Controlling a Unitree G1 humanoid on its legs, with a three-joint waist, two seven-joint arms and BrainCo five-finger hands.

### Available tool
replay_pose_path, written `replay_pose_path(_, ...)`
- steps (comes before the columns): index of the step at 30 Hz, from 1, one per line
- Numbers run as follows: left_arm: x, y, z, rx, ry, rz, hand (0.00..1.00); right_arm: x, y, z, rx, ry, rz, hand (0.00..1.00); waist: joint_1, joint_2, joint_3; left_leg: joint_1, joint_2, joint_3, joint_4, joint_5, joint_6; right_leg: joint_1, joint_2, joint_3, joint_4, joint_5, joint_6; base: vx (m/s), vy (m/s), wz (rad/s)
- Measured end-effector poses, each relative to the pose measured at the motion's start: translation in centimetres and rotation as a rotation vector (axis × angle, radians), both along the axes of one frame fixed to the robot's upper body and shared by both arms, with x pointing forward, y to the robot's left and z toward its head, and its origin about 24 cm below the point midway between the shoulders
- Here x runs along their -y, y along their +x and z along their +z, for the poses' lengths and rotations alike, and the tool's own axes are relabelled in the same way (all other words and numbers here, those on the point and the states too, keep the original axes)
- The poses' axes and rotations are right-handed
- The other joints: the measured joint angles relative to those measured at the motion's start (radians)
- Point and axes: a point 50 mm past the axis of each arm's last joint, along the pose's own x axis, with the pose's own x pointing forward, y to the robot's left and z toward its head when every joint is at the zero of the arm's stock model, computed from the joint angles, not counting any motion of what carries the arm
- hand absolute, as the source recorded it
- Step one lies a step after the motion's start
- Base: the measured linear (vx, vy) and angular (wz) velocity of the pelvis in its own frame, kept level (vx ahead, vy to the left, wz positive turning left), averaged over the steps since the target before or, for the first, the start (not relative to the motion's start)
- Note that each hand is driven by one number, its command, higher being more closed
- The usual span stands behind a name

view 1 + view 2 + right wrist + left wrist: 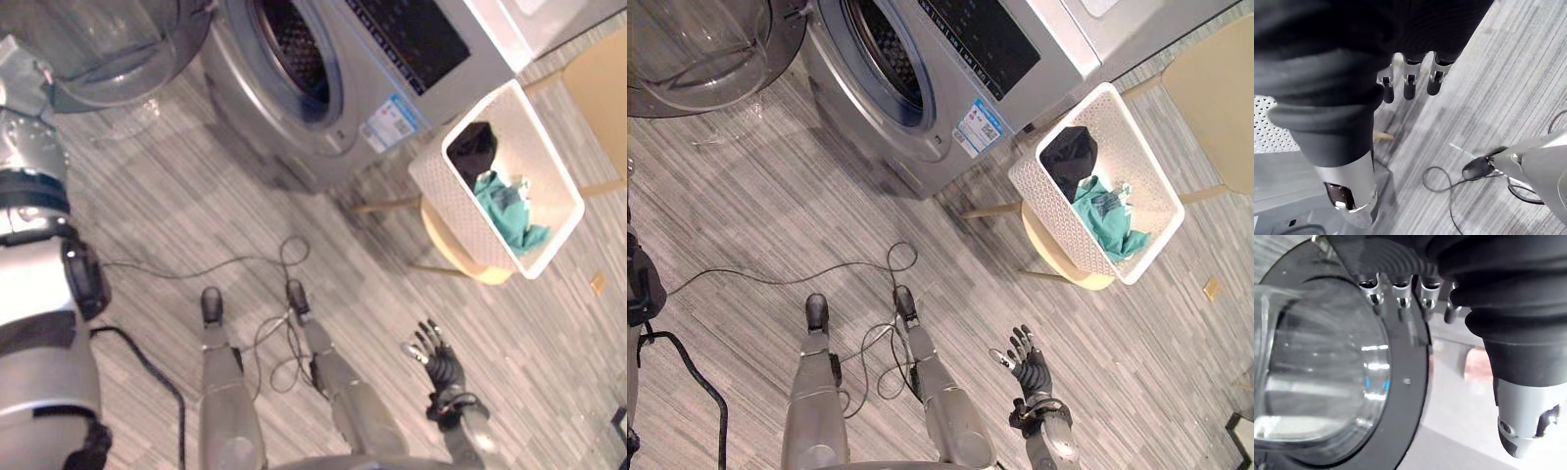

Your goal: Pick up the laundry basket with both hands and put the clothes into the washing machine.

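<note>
The job is sitting at its opening step: the basket is waiting to be picked up, and neither hand is touching it.

At the upper left of the head views the washing machine's round glass door (98, 49) is hanging wide open. Next to it the drum opening (294, 49) of the washing machine (392, 59) is showing dark and apparently bare of clothes. The left hand (1525, 416) is hovering right by that door, close to its dark rim in its own wrist view. Whether it is gripping the rim or only resting near it I cannot tell.

Right of the machine, at the centre right of the frame, the white laundry basket (456, 196) is sitting on a round wooden stool (456, 250). It is carrying a black garment (473, 147) and a teal garment (505, 211), so all the clothes are lying in the basket.

At the lower right the right hand (436, 362) is floating above the grey floor (176, 215) with its fingers spread loosely and holding nothing, well apart from the basket.

As I judge it, the next move is asking the body to turn toward the stool. The left hand should come away from the door, and both hands should reach for opposite sides of the basket's rim. Both need to take hold before lifting, since a one-sided grip would likely be tipping the load off the small seat.
</note>
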Motion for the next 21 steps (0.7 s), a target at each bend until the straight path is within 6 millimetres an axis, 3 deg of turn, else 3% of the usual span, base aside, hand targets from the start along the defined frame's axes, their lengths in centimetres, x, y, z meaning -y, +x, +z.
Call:
replay_pose_path(2,-0.6,-0.1,-1.5,-0.027,-0.010,0.009,0.00,0.0,-0.1,-0.4,-0.021,0.001,0.000,0.00,-0.003,0.003,-0.001,0.013,-0.001,-0.012,0.001,0.001,0.000,0.017,0.000,-0.013,0.000,0.003,-0.004,-0.03,-0.032,0.13)
replay_pose_path(5,-1.5,-0.4,-8.1,-0.164,-0.024,0.025,0.00,0.0,-0.5,-2.3,-0.110,0.002,0.001,0.00,0.005,0.015,-0.005,0.058,-0.014,-0.025,-0.006,0.002,0.001,0.065,-0.008,-0.025,0.000,-0.003,-0.013,-0.01,0.009,0.20)
replay_pose_path(6,-1.6,-0.6,-11.8,-0.257,-0.038,0.024,0.00,0.1,-0.7,-3.3,-0.168,-0.002,0.004,0.00,0.013,0.023,-0.009,0.083,-0.024,-0.030,-0.025,0.008,0.005,0.086,-0.016,-0.031,0.000,-0.009,-0.021,0.01,0.016,0.27)
replay_pose_path(7,-1.4,-0.9,-13.9,-0.302,-0.048,0.017,0.00,0.2,-0.9,-3.9,-0.200,-0.009,0.007,0.00,0.014,0.032,-0.010,0.096,-0.031,-0.037,-0.038,0.014,0.008,0.097,-0.022,-0.041,0.000,-0.013,-0.028,0.01,0.018,0.43)
replay_pose_path(9,0.6,-2.8,-23.1,-0.506,-0.084,-0.042,0.00,1.5,-1.7,-5.9,-0.327,-0.018,-0.036,0.00,0.024,0.082,-0.037,0.140,-0.060,-0.051,-0.088,0.039,0.020,0.131,-0.050,-0.072,0.000,-0.029,-0.031,0.02,0.031,0.50)
replay_pose_path(10,1.3,-3.5,-25.4,-0.561,-0.098,-0.059,0.00,2.0,-2.0,-6.3,-0.355,-0.015,-0.067,0.00,0.027,0.097,-0.046,0.151,-0.068,-0.054,-0.104,0.045,0.021,0.139,-0.057,-0.078,0.000,-0.032,-0.033,0.03,0.053,0.42)
replay_pose_path(12,4.5,-7.7,-33.6,-0.767,-0.167,-0.126,0.00,4.1,-3.4,-7.5,-0.460,-0.033,-0.154,0.00,0.050,0.162,-0.079,0.210,-0.100,-0.067,-0.171,0.074,0.039,0.180,-0.088,-0.102,0.000,-0.054,-0.025,0.02,0.066,0.42)
replay_pose_path(13,5.3,-9.0,-35.5,-0.812,-0.197,-0.144,0.00,4.6,-3.8,-7.6,-0.483,-0.049,-0.159,0.00,0.052,0.179,-0.088,0.226,-0.109,-0.075,-0.188,0.080,0.041,0.193,-0.095,-0.110,0.000,-0.062,-0.025,0.02,0.070,0.47)
replay_pose_path(15,8.0,-14.2,-40.9,-0.968,-0.311,-0.179,0.00,6.0,-5.3,-8.3,-0.571,-0.080,-0.185,0.00,0.074,0.229,-0.120,0.291,-0.133,-0.094,-0.241,0.085,0.046,0.246,-0.122,-0.138,0.000,-0.094,-0.020,0.02,0.064,0.44)
replay_pose_path(17,8.9,-17.5,-43.4,-1.061,-0.376,-0.180,0.00,6.3,-5.7,-8.5,-0.606,-0.093,-0.200,0.00,0.075,0.253,-0.138,0.324,-0.144,-0.111,-0.265,0.085,0.047,0.278,-0.137,-0.162,0.001,-0.106,-0.016,0.01,0.036,0.43)
replay_pose_path(19,10.0,-22.7,-46.4,-1.245,-0.432,-0.160,0.00,6.4,-5.7,-8.6,-0.622,-0.086,-0.233,0.00,0.075,0.273,-0.162,0.382,-0.160,-0.121,-0.303,0.085,0.047,0.319,-0.153,-0.183,0.018,-0.131,-0.010,0.02,0.029,0.39)
replay_pose_path(21,11.4,-26.1,-48.0,-1.368,-0.470,-0.169,0.00,6.5,-5.8,-8.7,-0.634,-0.072,-0.268,0.00,0.076,0.283,-0.178,0.417,-0.165,-0.122,-0.305,0.085,0.047,0.352,-0.161,-0.190,0.033,-0.150,-0.003,0.01,0.024,0.19)
